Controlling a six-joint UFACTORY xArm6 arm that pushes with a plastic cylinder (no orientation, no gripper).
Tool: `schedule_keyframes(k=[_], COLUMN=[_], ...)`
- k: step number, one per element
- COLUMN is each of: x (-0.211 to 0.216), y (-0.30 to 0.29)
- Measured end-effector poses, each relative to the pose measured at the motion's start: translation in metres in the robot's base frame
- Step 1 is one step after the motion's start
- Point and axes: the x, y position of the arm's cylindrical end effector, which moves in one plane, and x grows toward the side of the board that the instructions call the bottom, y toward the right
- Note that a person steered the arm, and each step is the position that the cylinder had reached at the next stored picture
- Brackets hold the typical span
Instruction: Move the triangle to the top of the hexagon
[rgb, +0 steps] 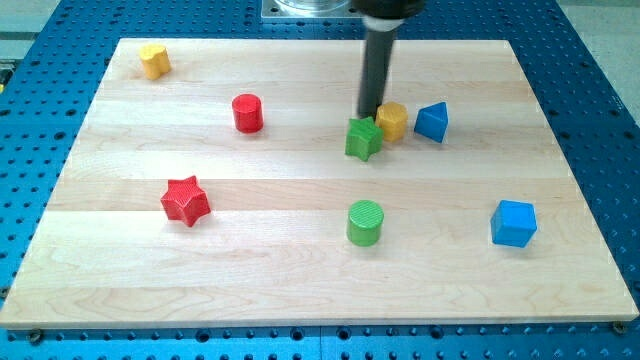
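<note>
I work a rod with no jaws to open or close. My tip (369, 112) rests at the far side of the green star (364, 139), just left of the yellow hexagon (392, 121). The blue triangle (432, 122) sits just right of that hexagon. I judge the push has not begun; next I must circle right of the triangle and nudge it far, then left. Eight blocks lie on the surface (300, 280): two yellow, two red, two green, two blue.

Readable text: none on any surface.
Blocks: plain coloured faces, no letters or numbers.
Table (300, 280): bare wood grain, no label or sign.
Dark rod: no brand visible.
</note>
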Motion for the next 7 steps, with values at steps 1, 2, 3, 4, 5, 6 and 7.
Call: schedule_keyframes(k=[1,2,3,4,5,6,7], x=[0.063,0.088,0.073,0.032,-0.017,0.019,0.047], y=[0.038,0.072,0.125,0.12,0.104,0.106,0.106])
